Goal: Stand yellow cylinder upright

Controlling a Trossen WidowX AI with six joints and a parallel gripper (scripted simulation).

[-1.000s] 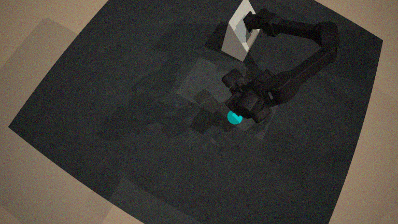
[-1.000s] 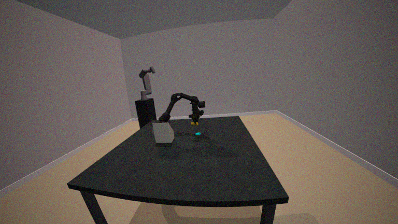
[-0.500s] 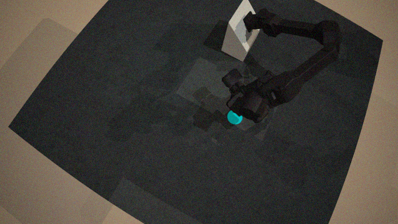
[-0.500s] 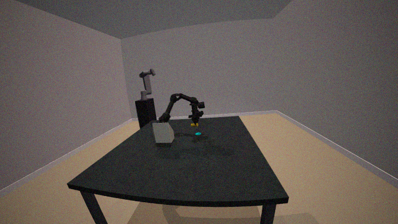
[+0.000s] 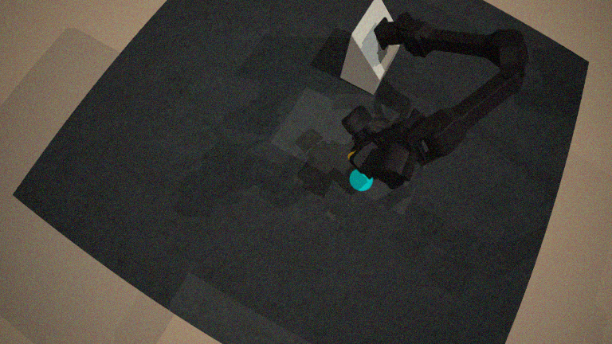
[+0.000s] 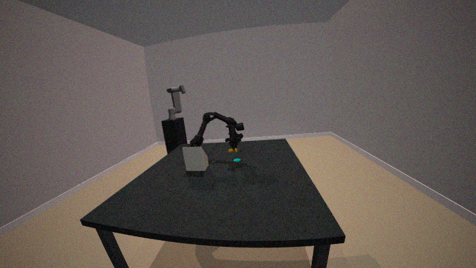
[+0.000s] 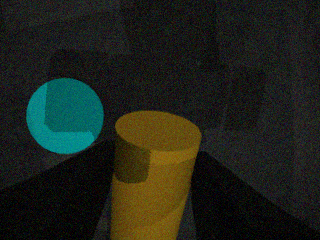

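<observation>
The yellow tall cylinder is held between the fingers of my gripper, which is shut on it. In the exterior view the cylinder is close to level and hangs above the table. In the top view only a sliver of it shows past the gripper, which hides the rest. The cyan circle lies flat on the table, partly in shadow. Nothing stands on it. In the wrist view it is to the left of the cylinder's far end.
A pale grey block stands under the arm's base, on the dark table. Another robot arm stands on a black pedestal behind the table's far left edge.
</observation>
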